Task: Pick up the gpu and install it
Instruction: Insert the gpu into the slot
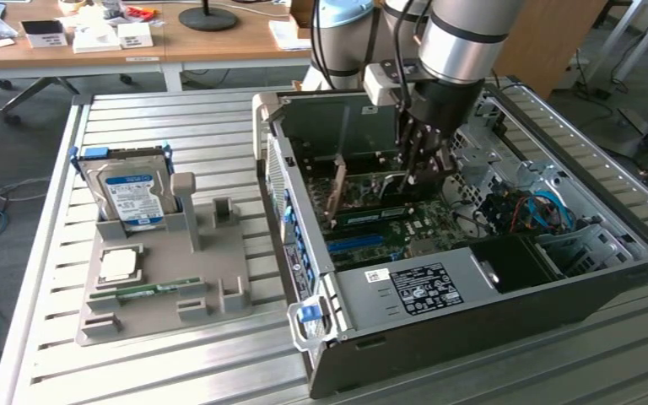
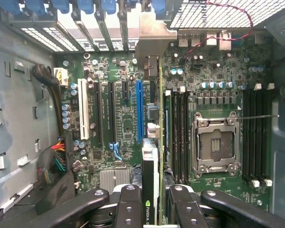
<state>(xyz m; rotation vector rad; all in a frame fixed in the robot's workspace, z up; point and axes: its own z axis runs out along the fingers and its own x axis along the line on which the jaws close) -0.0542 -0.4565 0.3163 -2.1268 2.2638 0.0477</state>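
My pincer (image 1: 423, 173) is down inside the open computer case (image 1: 594, 278), clamped on the top edge of the gpu (image 1: 386, 187), which stands upright over the motherboard (image 1: 414, 229). The case lies toward the bench's (image 1: 178, 118) edge at the exterior view's right. A grey holder (image 1: 178, 287) carrying a hard drive (image 1: 132, 196) sits near the opposite edge.

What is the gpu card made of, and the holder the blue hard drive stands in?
The gpu looks like a thin green circuit board, probably fibreglass, with a black, likely plastic cover. Its bracket looks like bare metal: silvery and shiny. The holder looks like matte grey plastic: dull, no shine.
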